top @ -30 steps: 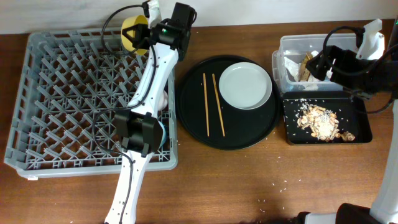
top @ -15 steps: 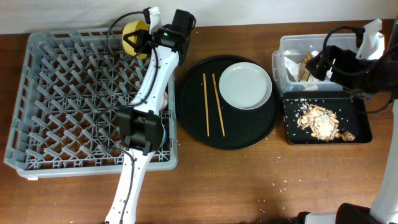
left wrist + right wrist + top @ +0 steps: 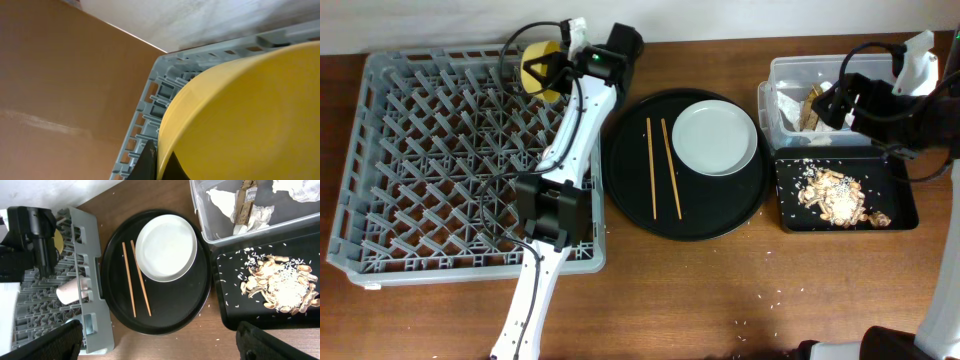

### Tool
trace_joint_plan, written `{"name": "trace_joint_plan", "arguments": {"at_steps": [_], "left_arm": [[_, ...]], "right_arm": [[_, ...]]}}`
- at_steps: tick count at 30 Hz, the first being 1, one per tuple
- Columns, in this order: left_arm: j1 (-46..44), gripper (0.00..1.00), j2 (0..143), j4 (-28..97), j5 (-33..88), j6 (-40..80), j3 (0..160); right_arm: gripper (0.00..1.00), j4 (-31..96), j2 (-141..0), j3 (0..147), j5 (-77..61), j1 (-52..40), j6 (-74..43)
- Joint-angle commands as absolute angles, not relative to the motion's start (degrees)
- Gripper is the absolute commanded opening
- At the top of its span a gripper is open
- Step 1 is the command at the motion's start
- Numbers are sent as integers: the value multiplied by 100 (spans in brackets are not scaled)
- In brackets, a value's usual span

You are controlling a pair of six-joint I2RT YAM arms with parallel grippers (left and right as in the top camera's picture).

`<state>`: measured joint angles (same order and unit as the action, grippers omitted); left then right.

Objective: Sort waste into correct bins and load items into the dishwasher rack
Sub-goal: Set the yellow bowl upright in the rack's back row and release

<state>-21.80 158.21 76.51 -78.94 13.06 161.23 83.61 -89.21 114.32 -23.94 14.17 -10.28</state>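
My left gripper (image 3: 556, 66) is shut on the rim of the small yellow bowl (image 3: 540, 70) and holds it tilted on edge over the far edge of the grey dishwasher rack (image 3: 420, 150). The bowl fills the left wrist view (image 3: 240, 115), with my finger (image 3: 157, 152) on its rim. The pale grey plate (image 3: 714, 138) and two wooden chopsticks (image 3: 665, 168) lie on the round black tray (image 3: 630, 200). My right gripper (image 3: 830, 102) hangs open and empty over the clear tub (image 3: 767, 100), which holds white napkins (image 3: 222, 200) and a brown wrapper scrap (image 3: 243, 202). Food leftovers (image 3: 835, 195) lie in the shallow black tray (image 3: 902, 212).
A pink cup (image 3: 70, 291) lies in the rack near its right wall, under my left arm. Rice grains are scattered on the wooden table (image 3: 770, 295) in front of the trays. The wall runs along the table's far edge.
My left gripper has shifted a little to the right and toward the rack with the yellow bowl, turning it more on edge. The right arm has not moved.
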Motion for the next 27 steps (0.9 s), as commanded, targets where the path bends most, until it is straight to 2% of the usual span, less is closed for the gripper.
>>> {"name": "trace_joint_plan", "arguments": {"at_steps": [1, 12, 14, 16, 17, 27], "left_arm": [[-2235, 0, 16055, 7769, -7063, 1232, 16094], [-2250, 2, 16055, 7703, -6914, 1232, 16094], [-2292, 12, 16055, 7710, -6869, 1229, 16094], [-2377, 27, 16055, 7723, -6869, 1229, 16094], [-2410, 31, 16055, 7723, -6871, 1229, 16094], [-2659, 49, 16048, 7848, -6685, 1024, 16101]], "right_arm": [[98, 8364, -8941, 11439, -2327, 1426, -985], [99, 8364, -8941, 11439, -2327, 1426, -985], [98, 8364, -8941, 11439, -2327, 1426, -985], [99, 8364, -8941, 11439, -2327, 1426, -985], [98, 8364, -8941, 11439, -2327, 1426, -985], [98, 8364, -8941, 11439, -2327, 1426, -985]]}}
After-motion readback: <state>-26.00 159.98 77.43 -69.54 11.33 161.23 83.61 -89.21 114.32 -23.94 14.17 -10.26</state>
